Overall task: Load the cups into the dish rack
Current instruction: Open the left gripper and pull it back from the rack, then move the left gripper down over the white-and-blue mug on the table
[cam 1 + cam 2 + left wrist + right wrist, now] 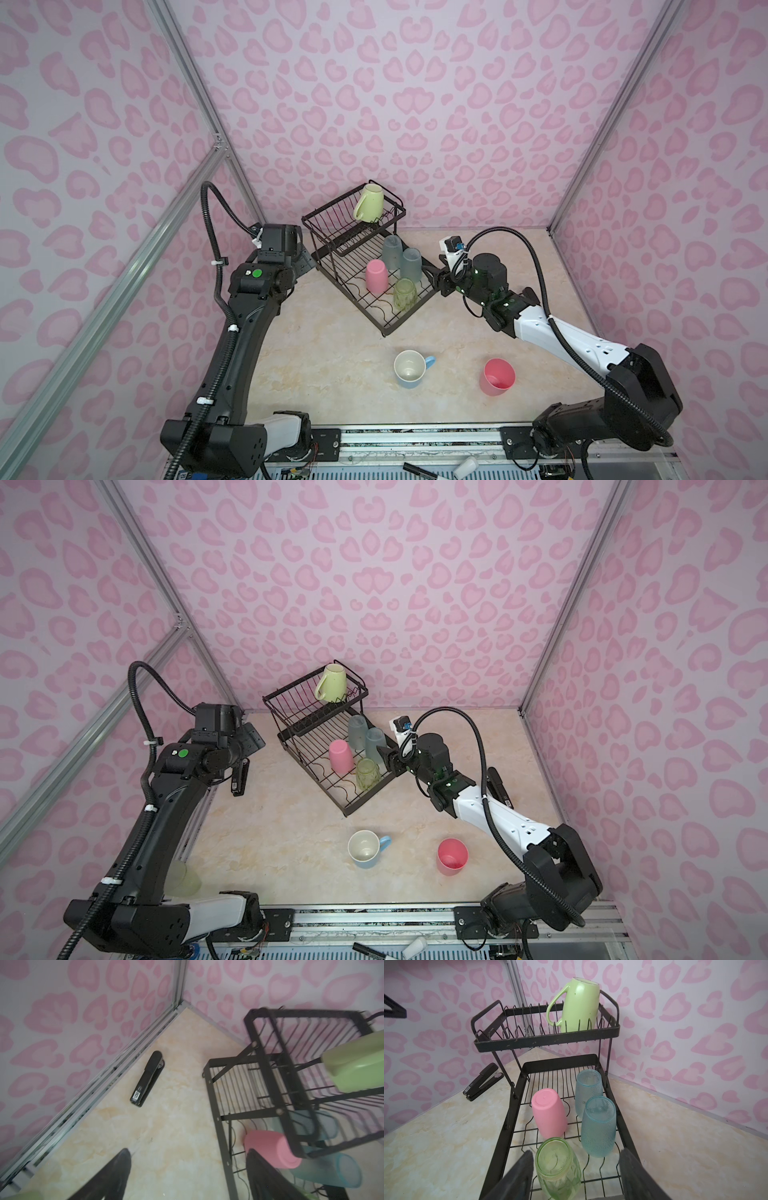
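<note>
The black wire dish rack [329, 249] [512, 1109] stands at the back middle. A lime mug [368, 203] [579, 1005] leans mouth down in its upper basket. On the lower tray, mouth down, stand two blue-grey tumblers [392, 252] [411, 264], a pink cup [377, 277] [270, 1147] and a green tumbler [404, 294] [556, 1169]. My right gripper [432, 278] [577, 1155] is open at the tray's right edge, the green tumbler beside one finger. My left gripper [251, 739] [187, 1178] is open and empty, left of the rack. A light-blue mug [411, 369], a pink cup [496, 376] and a second green tumbler [185, 879] stand on the table.
A black stapler [239, 777] [147, 1079] lies left of the rack near the wall. Another black stapler [498, 789] lies behind my right arm. A marker [419, 469] and a white object [465, 467] lie on the front rail. Patterned walls close three sides.
</note>
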Robot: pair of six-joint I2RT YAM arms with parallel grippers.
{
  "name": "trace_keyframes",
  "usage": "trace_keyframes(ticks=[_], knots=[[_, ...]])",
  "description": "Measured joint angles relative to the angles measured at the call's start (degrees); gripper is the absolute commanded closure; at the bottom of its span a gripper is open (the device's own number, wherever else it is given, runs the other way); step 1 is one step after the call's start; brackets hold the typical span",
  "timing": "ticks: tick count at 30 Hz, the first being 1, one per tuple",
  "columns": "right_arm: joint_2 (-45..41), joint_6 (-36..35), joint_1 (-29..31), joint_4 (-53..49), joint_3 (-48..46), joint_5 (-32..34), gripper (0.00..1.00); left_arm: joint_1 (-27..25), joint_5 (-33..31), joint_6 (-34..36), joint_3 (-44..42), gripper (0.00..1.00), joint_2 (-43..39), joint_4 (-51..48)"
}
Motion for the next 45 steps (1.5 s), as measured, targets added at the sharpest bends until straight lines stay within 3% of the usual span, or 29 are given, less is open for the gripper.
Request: trace_keyframes(ticks=[8, 21, 25, 31, 36, 45], knots=[[-0.04, -2.01, 2.62, -2.23, -0.11, 2.64, 0.36, 3.26, 3.43, -3.21, -10.19, 0.14, -2.23, -5.75], [-3.39, -3.37, 6.60, -9.05, -3.08, 6.43, 0.38, 1.64, 15.34, -8.26, -22.77, 0.20, -12.72, -7.54], [-3.65, -2.23, 6.58, -10.95, -3.28, 7.82, 0.39, -3.78, 17.88, -10.69, -25.24, 0.21, -14.12, -7.54], [-2.84, 1.18, 6.23, -14.73, -2.86, 9.60, 0.41, -17.68, 19.47, -12.63, -25.86, 0.24, -11.93, -7.04], [-2.82, 5.18, 2.56, -16.98, -3.10, 10.84, 0.43, -27.78, 19.67, -12.83, -25.79, 0.29, -11.32, -6.95], [-4.00, 10.27, -1.22, -18.86, -5.01, 10.75, 0.44, -40.94, 20.59, -12.85, -23.50, 0.32, -6.78, -5.75]])
